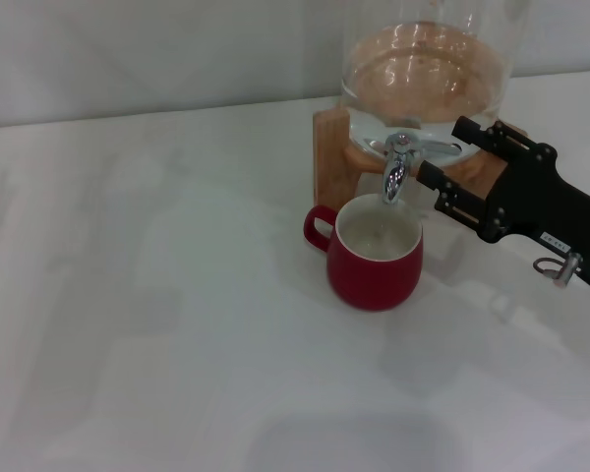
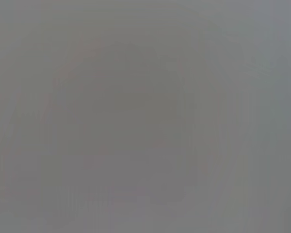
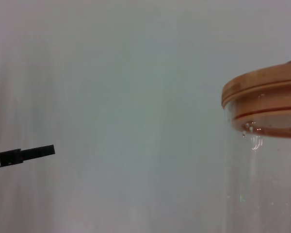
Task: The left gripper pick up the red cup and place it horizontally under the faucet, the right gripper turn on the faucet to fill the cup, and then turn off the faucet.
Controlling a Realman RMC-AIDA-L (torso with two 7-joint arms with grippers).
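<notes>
**A:** Head view: how should the tap step go?

**B:** Nearest, the red cup [image 1: 377,254] stands upright under the faucet [image 1: 401,162], handle at ten o'clock. The right gripper [image 1: 439,159], fingers apart, straddles the lever. Nudge gently; don't shove the glass jar [image 1: 428,69].

**A:** Room?

**B:** White table [image 1: 157,324] open from six to nine o'clock. Left gripper is out of sight.

I see a plain white tabletop [image 1: 157,324] filling most of the head view, glossy enough to carry soft pale reflections and faint grey shadows. Behind the tabletop rises a bare, light grey wall [image 1: 147,49], meeting it along a straight edge. The light looks even and diffuse. My left wrist view shows only featureless grey.
</notes>
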